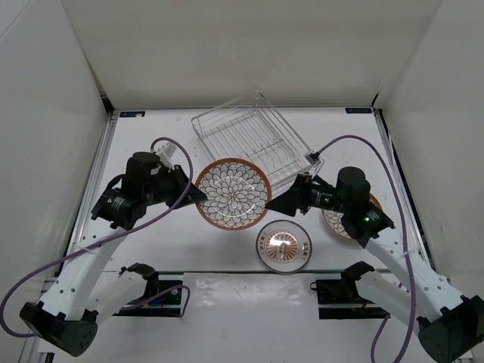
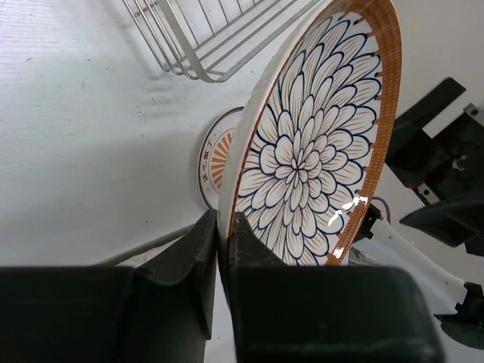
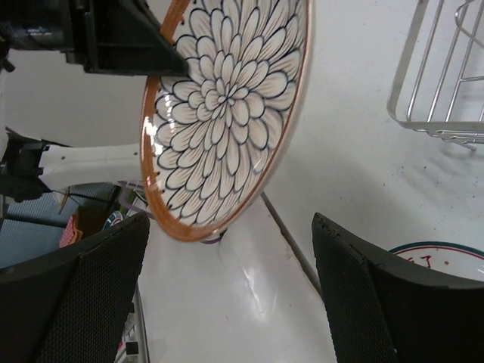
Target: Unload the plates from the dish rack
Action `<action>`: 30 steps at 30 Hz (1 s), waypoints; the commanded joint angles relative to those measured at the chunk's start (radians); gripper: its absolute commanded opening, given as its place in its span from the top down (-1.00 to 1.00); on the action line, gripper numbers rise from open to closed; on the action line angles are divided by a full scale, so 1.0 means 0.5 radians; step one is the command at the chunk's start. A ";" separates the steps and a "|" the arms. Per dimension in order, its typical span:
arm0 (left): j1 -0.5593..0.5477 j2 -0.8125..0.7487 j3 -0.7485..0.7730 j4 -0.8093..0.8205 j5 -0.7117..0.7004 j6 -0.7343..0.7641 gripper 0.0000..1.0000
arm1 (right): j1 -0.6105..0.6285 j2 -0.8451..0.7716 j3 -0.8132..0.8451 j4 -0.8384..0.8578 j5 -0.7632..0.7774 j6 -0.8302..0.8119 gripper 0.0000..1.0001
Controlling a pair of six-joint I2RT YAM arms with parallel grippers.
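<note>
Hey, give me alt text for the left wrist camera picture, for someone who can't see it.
The left gripper pinches the rim of an orange-rimmed petal-patterned plate that fills the middle of the frame. Behind it a pale plate with an orange centre motif lies on the white table, and a corner of the wire dish rack shows at the top.

Glazed ceramic, glossy & smooth: petal plate (image 1: 233,194), w/ bright glints near rim; pale plate (image 1: 283,245) has same glaze. Thin metal wire, silvery, shiny: rack (image 1: 249,140). White, matt, faint grain: table (image 1: 151,128). Black plastic, smooth, semi-matt: left fingers (image 2: 185,261). Black, matt, fine mesh-like texture: right pads (image 3: 83,295). Purple cables (image 1: 352,137): smooth sheath, looks plastic. White arm links (image 1: 91,272): smooth, slight sheen.
</note>
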 commanded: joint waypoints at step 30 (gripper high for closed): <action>-0.470 0.269 0.741 -0.676 -0.568 0.749 -1.00 | -0.471 -0.190 0.429 -1.236 1.292 -0.217 1.00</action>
